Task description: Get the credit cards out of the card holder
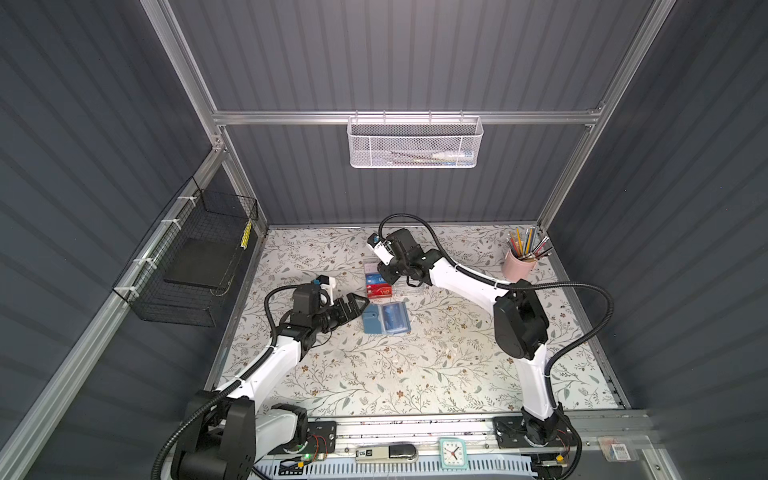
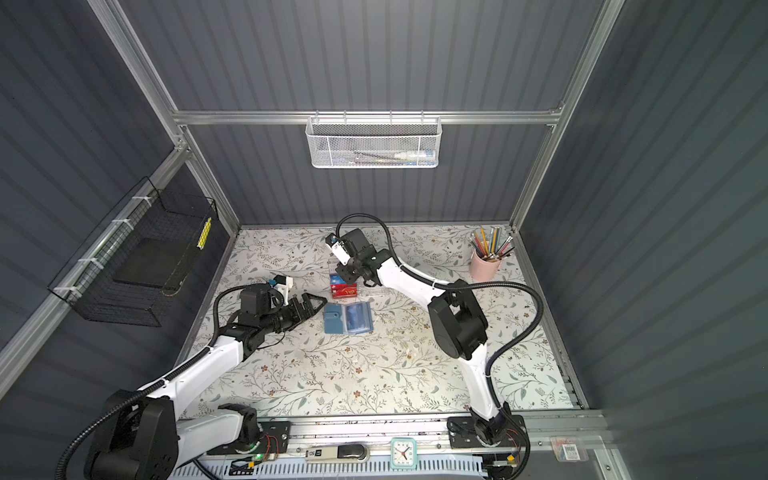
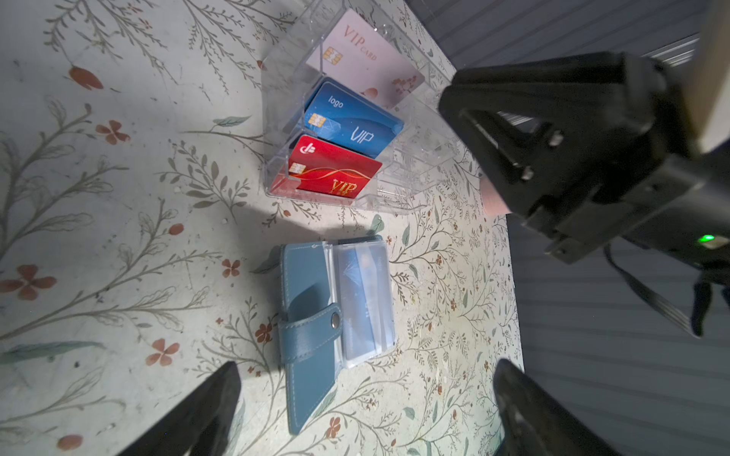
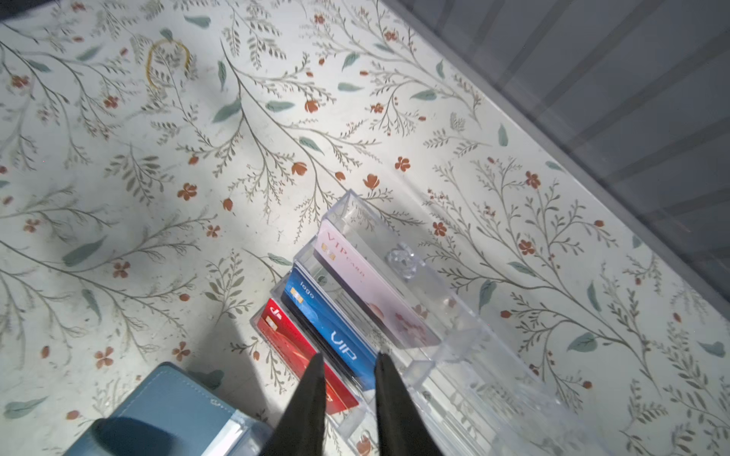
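Slate-blue soft fold-over card holder (image 1: 385, 318) lies just ahead of the splayed, empty left gripper (image 1: 360, 304); right gripper (image 4: 347, 355), narrowly parted, empty, sits farther.

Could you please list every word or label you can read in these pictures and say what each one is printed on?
"VIP CARD": pink-white card, in the clear box.
"logo", "VIP": blue card, same box.
"VIP": red card, same box.
Sleeved card in the card holder: print blurred, unreadable.
Clock and barcode label at the front rail: too small to read.
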### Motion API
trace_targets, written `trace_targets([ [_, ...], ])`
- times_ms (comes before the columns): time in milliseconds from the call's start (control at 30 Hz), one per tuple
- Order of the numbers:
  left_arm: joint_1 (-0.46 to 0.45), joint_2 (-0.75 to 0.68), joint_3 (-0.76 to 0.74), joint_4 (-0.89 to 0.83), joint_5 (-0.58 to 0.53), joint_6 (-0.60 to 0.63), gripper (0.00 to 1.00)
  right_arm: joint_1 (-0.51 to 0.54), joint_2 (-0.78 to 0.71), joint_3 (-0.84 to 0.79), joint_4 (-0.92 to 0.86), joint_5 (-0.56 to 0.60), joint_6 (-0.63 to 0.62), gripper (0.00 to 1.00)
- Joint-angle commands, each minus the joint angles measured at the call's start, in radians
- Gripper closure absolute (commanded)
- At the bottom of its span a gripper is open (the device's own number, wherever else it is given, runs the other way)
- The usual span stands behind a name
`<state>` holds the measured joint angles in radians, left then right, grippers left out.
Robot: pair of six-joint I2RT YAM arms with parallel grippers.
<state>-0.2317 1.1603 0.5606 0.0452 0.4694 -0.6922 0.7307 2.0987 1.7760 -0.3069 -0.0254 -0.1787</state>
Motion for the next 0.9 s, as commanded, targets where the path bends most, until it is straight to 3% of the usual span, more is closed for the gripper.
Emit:
trace_targets([
  [0, 0.008, -0.046, 0.008, -0.059, 0.016, 0.019, 0.00, 0.001, -0.060, -0.039, 0.006, 0.003, 0.032, 0.69],
  [133, 0.008, -0.088, 0.013, -0.103, 0.020, 0.015, 0.00, 0.002, -0.127, -0.101, 0.006, 0.013, 0.073, 0.57],
  [400, 0.005, -0.191, 0.041, -0.172, 0.062, -0.021, 0.00, 0.001, -0.319, -0.296, 0.018, 0.037, 0.170, 0.03],
  [567, -0.019, -0.240, 0.051, -0.161, 0.078, -0.085, 0.00, 0.000, -0.455, -0.469, 0.051, 0.033, 0.277, 0.01],
  [733, -0.108, -0.255, 0.041, -0.122, 0.032, -0.138, 0.00, 0.001, -0.581, -0.665, 0.102, -0.015, 0.432, 0.01],
  [867, -0.202, -0.194, -0.004, 0.018, 0.019, -0.215, 0.00, 0.003, -0.659, -0.839, 0.206, -0.134, 0.558, 0.01],
])
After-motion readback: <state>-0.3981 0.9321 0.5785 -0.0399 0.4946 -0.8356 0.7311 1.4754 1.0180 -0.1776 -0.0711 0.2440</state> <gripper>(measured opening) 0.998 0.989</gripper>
